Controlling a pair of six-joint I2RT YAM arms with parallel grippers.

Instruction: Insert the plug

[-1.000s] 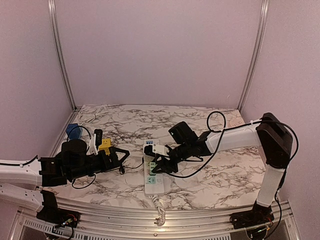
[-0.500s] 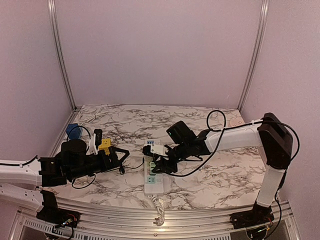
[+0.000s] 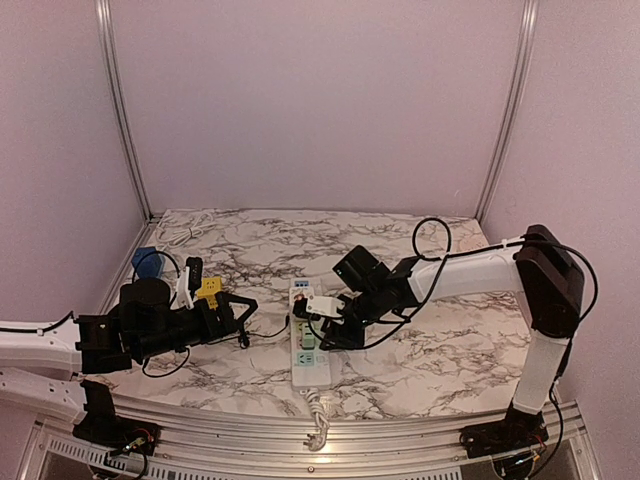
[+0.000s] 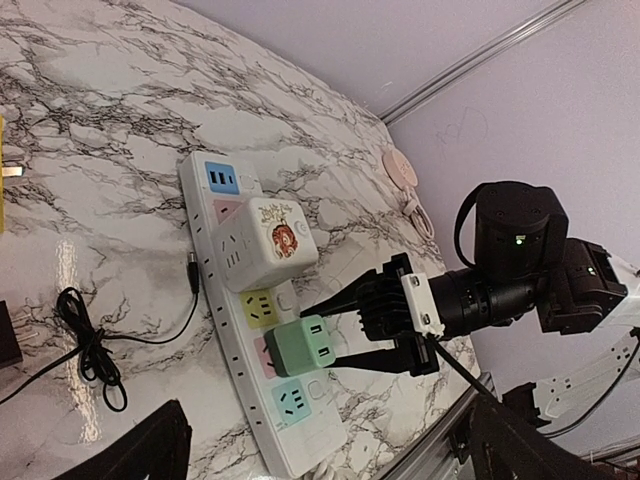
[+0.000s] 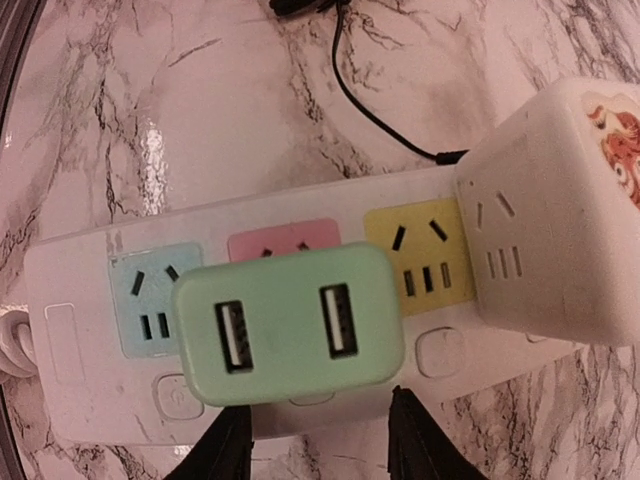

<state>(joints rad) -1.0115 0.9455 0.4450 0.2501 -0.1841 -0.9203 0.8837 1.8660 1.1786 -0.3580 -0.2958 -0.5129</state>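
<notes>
A white power strip (image 3: 311,370) lies on the marble table, also in the left wrist view (image 4: 300,440) and the right wrist view (image 5: 80,290). A mint-green two-port USB plug (image 5: 290,320) stands in the strip's pink socket (image 4: 300,345), between the blue and yellow sockets. My right gripper (image 3: 320,335) is open, its fingers straddling the plug's side (image 4: 322,340) with the tips at the plug's lower edge (image 5: 320,420). My left gripper (image 3: 245,310) is open and empty, hovering left of the strip (image 4: 335,455).
A white cube adapter (image 4: 265,240) sits in the strip beyond the yellow socket. A thin black cable (image 4: 90,340) lies left of the strip. A blue object (image 3: 150,260) and a yellow one (image 3: 210,290) are at the left. A pink disc (image 3: 470,245) is at the back right.
My right gripper has shifted slightly to the right and lower. The left arm has stayed still.
</notes>
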